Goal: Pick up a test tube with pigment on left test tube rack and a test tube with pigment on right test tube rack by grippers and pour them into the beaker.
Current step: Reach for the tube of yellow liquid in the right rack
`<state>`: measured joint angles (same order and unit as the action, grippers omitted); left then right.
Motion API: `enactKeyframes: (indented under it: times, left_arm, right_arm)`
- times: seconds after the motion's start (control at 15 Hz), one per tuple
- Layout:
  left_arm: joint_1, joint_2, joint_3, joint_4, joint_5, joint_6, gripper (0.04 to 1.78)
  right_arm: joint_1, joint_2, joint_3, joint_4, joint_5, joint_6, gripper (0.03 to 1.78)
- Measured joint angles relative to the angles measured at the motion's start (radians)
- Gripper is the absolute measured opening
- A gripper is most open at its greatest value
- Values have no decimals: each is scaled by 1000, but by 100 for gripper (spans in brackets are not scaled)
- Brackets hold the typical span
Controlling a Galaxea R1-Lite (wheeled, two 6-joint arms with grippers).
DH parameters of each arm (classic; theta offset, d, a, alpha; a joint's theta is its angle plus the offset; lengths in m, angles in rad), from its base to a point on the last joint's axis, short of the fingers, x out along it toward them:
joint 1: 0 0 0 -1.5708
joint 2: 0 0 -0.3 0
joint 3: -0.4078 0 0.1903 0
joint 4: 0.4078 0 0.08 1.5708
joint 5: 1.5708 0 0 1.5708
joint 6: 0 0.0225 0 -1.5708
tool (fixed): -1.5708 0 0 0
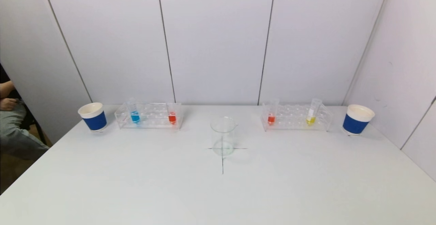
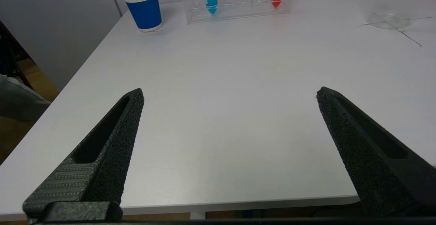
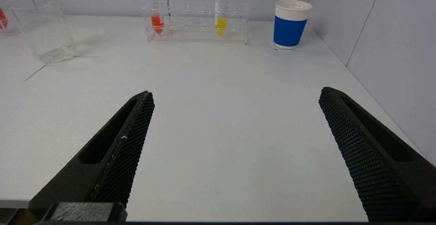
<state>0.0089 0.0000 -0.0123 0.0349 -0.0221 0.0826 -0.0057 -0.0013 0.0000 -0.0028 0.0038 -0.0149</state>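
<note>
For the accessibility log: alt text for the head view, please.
A clear beaker stands mid-table on a drawn cross, between two racks holding blue, red, orange and yellow tubes. A blue cup stands beyond each rack.

Both arms sit out of the head view; beaker (image 2: pixel 391 5) cut off at the left wrist view's top, a seated person (image 1: pixel 12 123) cropped at the edge.

A clear beaker (image 1: pixel 223 136) stands mid-table on a drawn cross (image 1: pixel 223 149) — left rack (image 1: pixel 149 115) and right rack (image 1: pixel 295 117) behind, tubes upright.
</note>
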Motion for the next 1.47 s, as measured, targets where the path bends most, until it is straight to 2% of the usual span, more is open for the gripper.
enactKeyframes:
  times: [1.47]
  left_arm:
    - [0, 0, 0, 0, 0, 0, 177]
  right_arm:
    - [0, 0, 0, 0, 0, 0, 176]
